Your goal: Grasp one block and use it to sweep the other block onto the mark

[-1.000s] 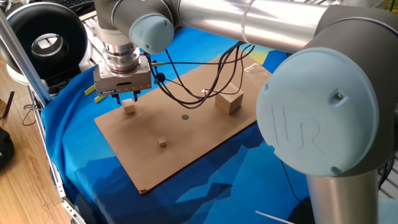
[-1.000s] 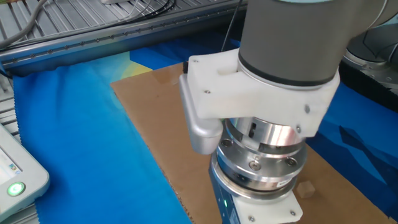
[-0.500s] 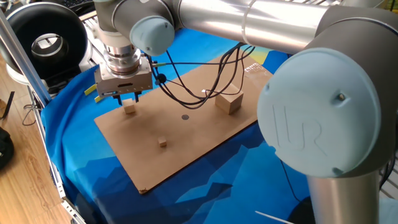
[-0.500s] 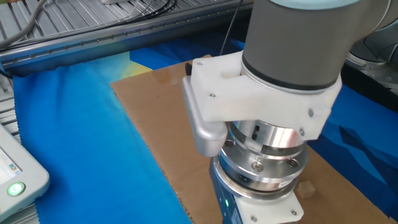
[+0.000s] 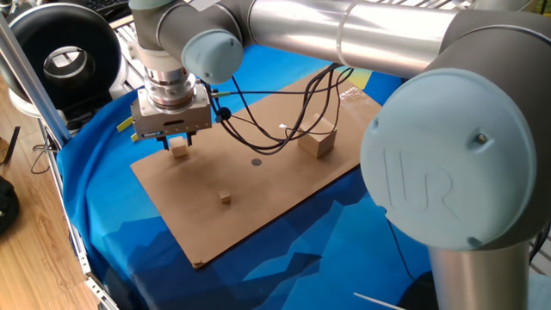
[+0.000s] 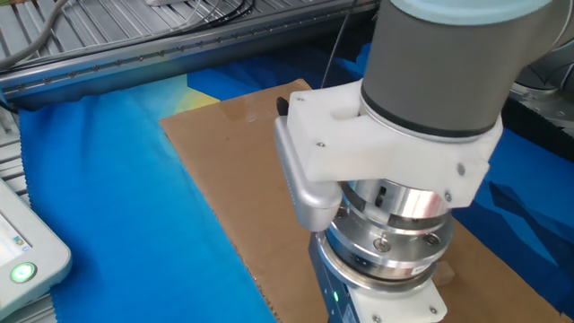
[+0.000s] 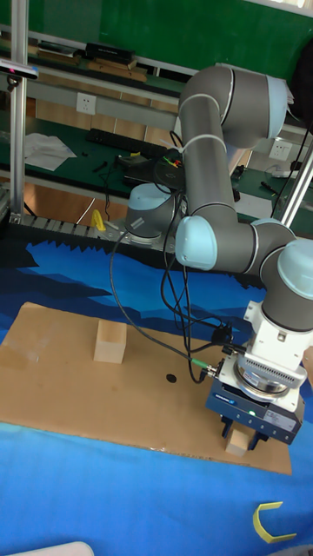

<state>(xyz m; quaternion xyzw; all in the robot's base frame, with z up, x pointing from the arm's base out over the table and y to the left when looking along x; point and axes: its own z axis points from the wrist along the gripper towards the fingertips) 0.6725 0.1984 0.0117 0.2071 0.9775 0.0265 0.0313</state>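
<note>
The mid-sized pale block [image 5: 179, 151] sits near the far left corner of the brown cardboard sheet [image 5: 258, 207]. My gripper [image 5: 177, 138] hangs straight over this block, open, its fingers reaching down on either side of the block's top. In the tall fixed view the same block [image 7: 236, 446] peeks out under the gripper [image 7: 247, 433] at the sheet's edge. The tiniest block [image 5: 225, 198] lies alone toward the sheet's near side. Between the blocks and the big cube lies the dark round mark [image 5: 256, 161], also [image 7: 172, 378]. The arm's wrist fills the other fixed view, hiding the fingers.
A big tan cube [image 5: 318, 142] stands right of the mark, with black cables [image 5: 258, 120] looping above it. Blue cloth [image 5: 120, 215] surrounds the sheet. A black round device [image 5: 65, 52] stands at the back left. A white box with a green light [image 6: 22, 267] sits at the cloth's edge.
The gripper has sunk a little and shifted slightly right over the mid-sized block. Neither block nor the big cube has moved.
</note>
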